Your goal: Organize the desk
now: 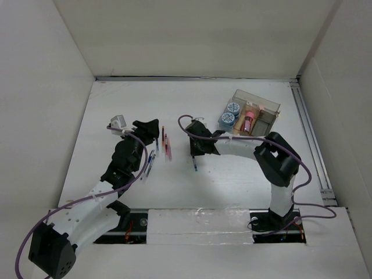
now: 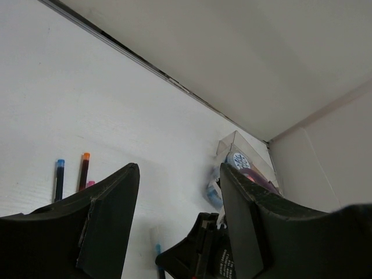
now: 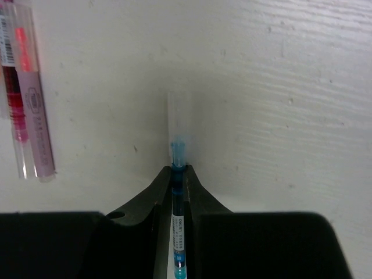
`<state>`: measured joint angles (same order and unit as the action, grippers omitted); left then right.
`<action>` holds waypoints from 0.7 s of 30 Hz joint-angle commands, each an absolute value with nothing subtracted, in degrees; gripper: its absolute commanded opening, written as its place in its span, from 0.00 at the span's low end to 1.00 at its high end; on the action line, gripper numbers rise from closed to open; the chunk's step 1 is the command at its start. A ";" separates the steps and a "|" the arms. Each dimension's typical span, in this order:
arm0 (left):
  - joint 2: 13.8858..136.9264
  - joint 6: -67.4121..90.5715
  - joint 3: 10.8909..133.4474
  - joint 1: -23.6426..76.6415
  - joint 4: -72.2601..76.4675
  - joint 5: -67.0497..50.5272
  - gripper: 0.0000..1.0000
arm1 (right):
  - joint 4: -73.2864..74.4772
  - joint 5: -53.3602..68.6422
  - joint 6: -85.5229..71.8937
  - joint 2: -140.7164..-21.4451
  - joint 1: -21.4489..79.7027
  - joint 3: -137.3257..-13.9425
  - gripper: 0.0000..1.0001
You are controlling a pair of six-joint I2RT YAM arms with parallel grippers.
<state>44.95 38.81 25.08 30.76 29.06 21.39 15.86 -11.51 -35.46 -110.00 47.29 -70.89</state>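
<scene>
Carrying everything, desk (image 1: 232, 180): wide white top running from the near edge to the far edge. Loose pens lie around its middle, so the tidying looks unfinished.
Right arm (image 1: 279, 163): bends in from the near right edge toward the middle, kept low so its gripper can work at the surface.
Left arm (image 1: 116, 168): reaches from the near left corner toward the middle, beside the pens on its side.
Box (image 1: 258, 97): clear and divided, near the far right corner. Two blue-and-white rolls (image 1: 231, 114) and a pink item (image 1: 249, 121) lie inside, so it is likely where loose things belong.
Left gripper (image 2: 180, 174): fingers partly open with nothing between them, aimed across the desk toward the far right corner. It is probably idle while the other arm works.
Right gripper (image 3: 179, 171): pressed together on a blue pen, pinching its barrel, probably to carry it to the box.
Red pens (image 1: 167, 145): side by side mid-desk, between the two grippers, untouched.
Other blue pens (image 1: 150, 164): just beside the left arm, partly hidden by it.
Blue pen (image 3: 179, 148): clear cap pointing out past the fingertips, low over the desk. Whether it touches the surface cannot be told.
</scene>
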 commanded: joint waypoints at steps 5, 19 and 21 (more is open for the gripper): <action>45.53 38.14 25.84 31.03 32.26 20.39 0.54 | 16.17 -14.14 -34.72 -100.03 44.39 -70.75 0.00; 49.22 39.38 27.16 31.03 32.61 15.64 0.54 | 15.91 -24.34 -32.78 -82.70 13.03 -61.87 0.02; 48.78 39.29 26.90 31.03 32.69 15.73 0.54 | 16.09 -25.04 -33.05 -84.37 9.43 -62.93 0.02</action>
